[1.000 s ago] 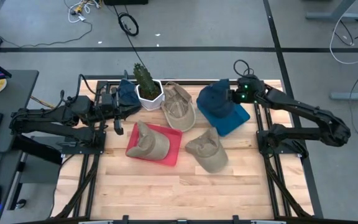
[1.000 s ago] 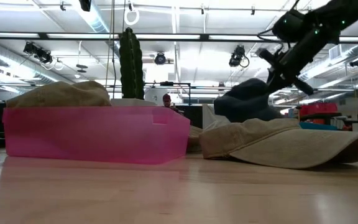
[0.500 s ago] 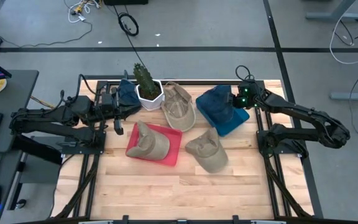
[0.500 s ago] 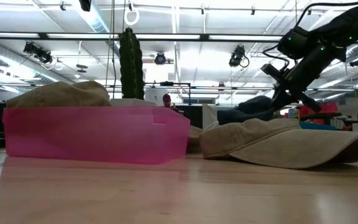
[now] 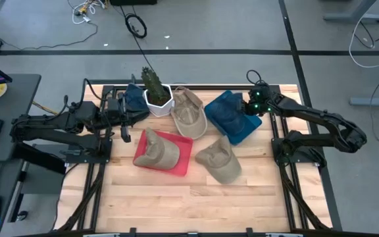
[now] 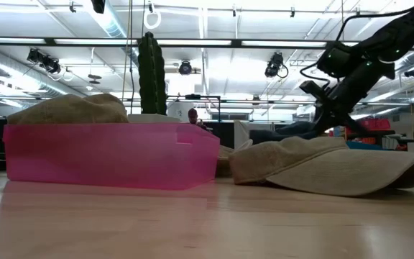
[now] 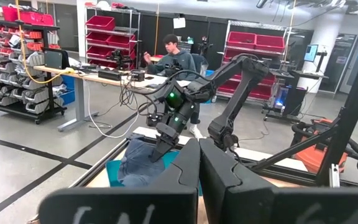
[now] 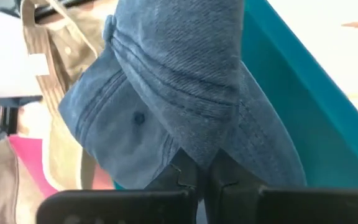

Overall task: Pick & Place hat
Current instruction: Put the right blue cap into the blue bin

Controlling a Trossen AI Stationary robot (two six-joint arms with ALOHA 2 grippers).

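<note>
The right gripper (image 5: 247, 109) is pinching the blue denim hat (image 5: 225, 110) by its fabric, fingers clamped together on a fold of it, as the right wrist view shows. The hat is lying in the teal bin (image 5: 247, 126) directly under the gripper, at the far right part of the table (image 5: 196, 197).

Crowding that gripper on its inner side, a tan cap (image 5: 189, 112) is sitting just beside the blue hat, touching or nearly touching it. Nearer the front edge from the gripper, another tan cap (image 5: 220, 160) is resting on the bare wood, just off the bin's corner. Farther inward, a pink tray (image 5: 184, 158) is holding a third tan cap (image 5: 155, 149). A white pot with a cactus (image 5: 155, 91) is standing beyond the first tan cap, near the far edge, with a dark blue hat (image 5: 134, 99) next to it.

The left gripper (image 5: 126, 117) is waiting with its fingers pressed together on nothing, beside the dark blue hat and just behind the pink tray.

Outward from the right gripper, the table's black frame rail (image 5: 276, 125) is running close by. The open room is lying toward the front, where the wood is bare.

In the left wrist view a person (image 7: 174, 57) is sitting at a bench in the room beyond.
</note>
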